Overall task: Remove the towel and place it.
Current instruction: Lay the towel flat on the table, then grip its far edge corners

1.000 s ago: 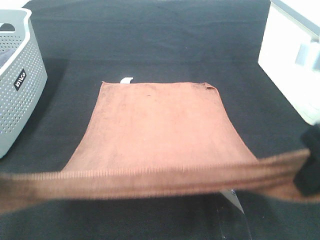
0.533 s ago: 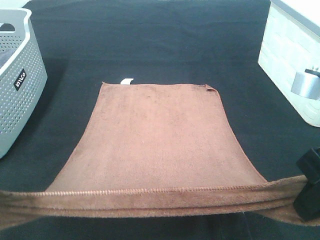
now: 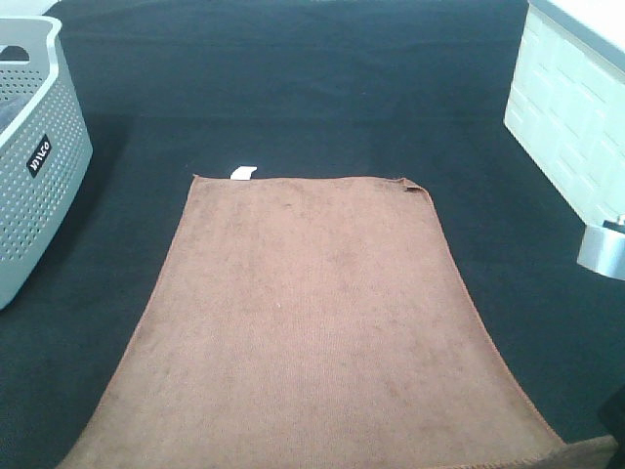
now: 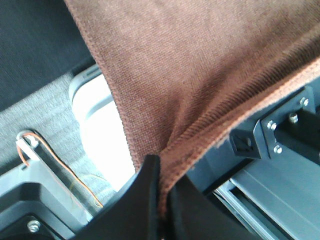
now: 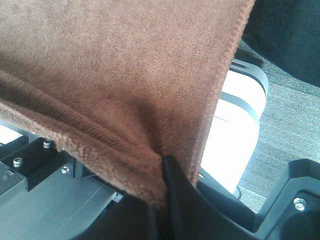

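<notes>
The towel is matt, fuzzy cloth with ribbed, stitched hems; under it the black table cover looks felt-like and dull; upper left, the grey basket is smooth perforated plastic.

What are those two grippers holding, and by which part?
The towel: the left gripper and the right gripper each pinch one near corner at its hem.

A grey perforated basket stands on the black table, well ahead of the left claw. A white brick-patterned block sits ahead of the right claw.
</notes>
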Controlling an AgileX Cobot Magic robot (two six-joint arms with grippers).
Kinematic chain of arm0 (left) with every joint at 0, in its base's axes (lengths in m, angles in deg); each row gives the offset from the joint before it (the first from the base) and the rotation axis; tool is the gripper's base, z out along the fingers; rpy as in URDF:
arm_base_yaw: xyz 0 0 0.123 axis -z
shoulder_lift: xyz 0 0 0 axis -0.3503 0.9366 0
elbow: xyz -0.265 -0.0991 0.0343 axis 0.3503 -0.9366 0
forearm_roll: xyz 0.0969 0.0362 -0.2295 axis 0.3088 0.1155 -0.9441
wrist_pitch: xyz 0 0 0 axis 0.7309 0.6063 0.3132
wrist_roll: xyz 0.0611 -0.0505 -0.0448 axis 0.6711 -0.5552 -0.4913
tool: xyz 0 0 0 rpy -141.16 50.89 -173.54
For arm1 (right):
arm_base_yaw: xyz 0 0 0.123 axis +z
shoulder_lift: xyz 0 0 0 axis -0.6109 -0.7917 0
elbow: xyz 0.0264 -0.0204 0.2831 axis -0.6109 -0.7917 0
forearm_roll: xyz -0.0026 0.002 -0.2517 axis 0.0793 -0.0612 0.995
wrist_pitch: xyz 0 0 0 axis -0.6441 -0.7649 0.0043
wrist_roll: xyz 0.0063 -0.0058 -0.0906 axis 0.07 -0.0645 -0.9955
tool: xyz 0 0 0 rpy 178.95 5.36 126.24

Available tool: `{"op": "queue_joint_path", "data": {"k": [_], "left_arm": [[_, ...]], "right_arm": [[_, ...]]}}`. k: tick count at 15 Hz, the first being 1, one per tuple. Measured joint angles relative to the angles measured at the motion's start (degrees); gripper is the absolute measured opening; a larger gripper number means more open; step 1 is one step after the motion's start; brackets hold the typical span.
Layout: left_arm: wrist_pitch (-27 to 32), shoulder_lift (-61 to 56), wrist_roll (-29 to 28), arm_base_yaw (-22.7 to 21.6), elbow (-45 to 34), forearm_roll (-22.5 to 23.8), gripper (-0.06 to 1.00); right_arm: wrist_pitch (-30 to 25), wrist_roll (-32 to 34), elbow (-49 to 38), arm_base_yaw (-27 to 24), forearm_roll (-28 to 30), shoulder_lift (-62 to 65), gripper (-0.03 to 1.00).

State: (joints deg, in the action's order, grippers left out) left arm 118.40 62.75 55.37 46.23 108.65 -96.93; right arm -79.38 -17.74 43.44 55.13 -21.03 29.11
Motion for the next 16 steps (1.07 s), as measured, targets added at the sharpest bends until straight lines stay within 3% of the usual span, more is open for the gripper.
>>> {"op": "queue_joint_path", "data": {"k": [5, 12, 16], "left_arm": [[0.2, 6.1, 1.1, -0.2, -0.1, -1.3, 0.0], [1.7, 20.0, 1.9, -0.6, 5.1, 1.3, 0.0], [0.7, 28.4, 4.6, 6.2, 6.5, 0.2, 0.0]], "right_arm": [[0.0, -0.9, 0.0, 0.0, 0.7, -7.2, 0.0], [8.8, -6.9, -0.2, -0.1, -2.2, -23.1, 0.0], [11.7, -8.6, -0.2, -0.2, -2.2, -27.4, 0.0]]}}
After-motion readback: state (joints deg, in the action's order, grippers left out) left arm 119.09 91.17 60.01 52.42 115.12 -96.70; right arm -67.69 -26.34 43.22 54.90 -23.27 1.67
